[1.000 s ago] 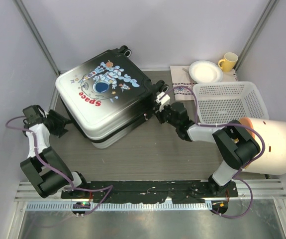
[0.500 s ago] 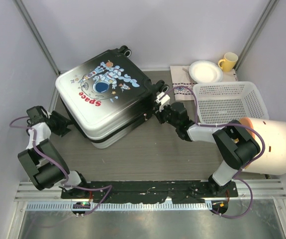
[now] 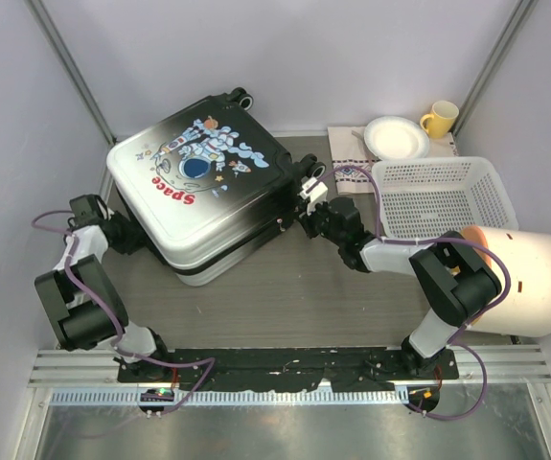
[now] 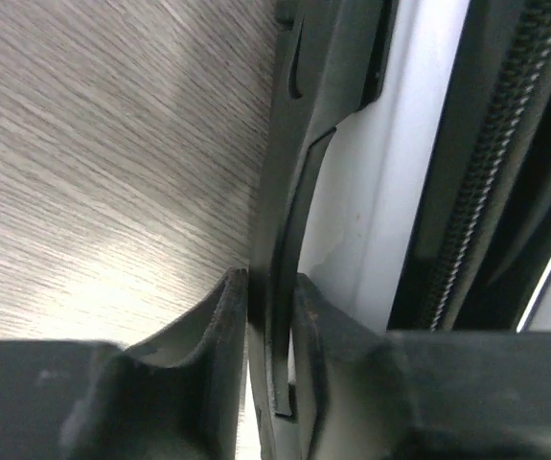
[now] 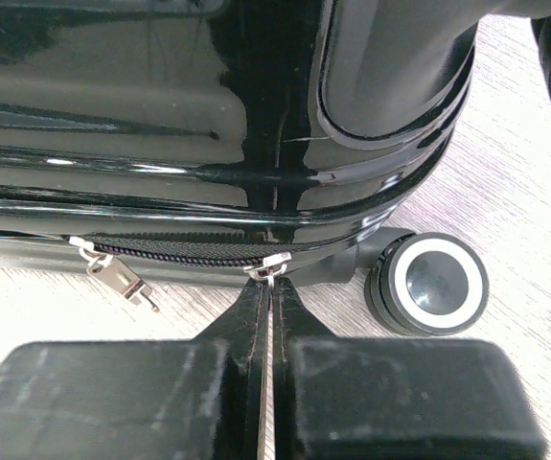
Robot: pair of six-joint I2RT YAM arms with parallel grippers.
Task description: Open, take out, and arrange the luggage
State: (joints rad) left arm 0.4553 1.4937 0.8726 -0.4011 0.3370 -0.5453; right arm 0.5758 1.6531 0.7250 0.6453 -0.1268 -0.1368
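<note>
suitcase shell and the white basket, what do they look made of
The white-to-black astronaut-print suitcase looks like glossy hard plastic: its black shell shows sharp reflections in the right wrist view. The white slatted basket looks like matte moulded plastic, with regular slots.

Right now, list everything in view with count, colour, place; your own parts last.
Hard-shell wheeled suitcase: one, white-to-black, astronaut print, far left, lid down.
Silver zipper pulls: two, suitcase seam.
Slatted plastic basket: one, white, right.
Round plate: one, white, on cloth.
Mug: one, yellow, beside plate.
Patterned cloth: one, white, behind basket.
Rounded cylinder: one, white, right edge.
Wood-grain table: one, grey-brown, underneath.
Left gripper: black, astride suitcase's side handle.
Right gripper: black, shut on one zipper pull.
</note>
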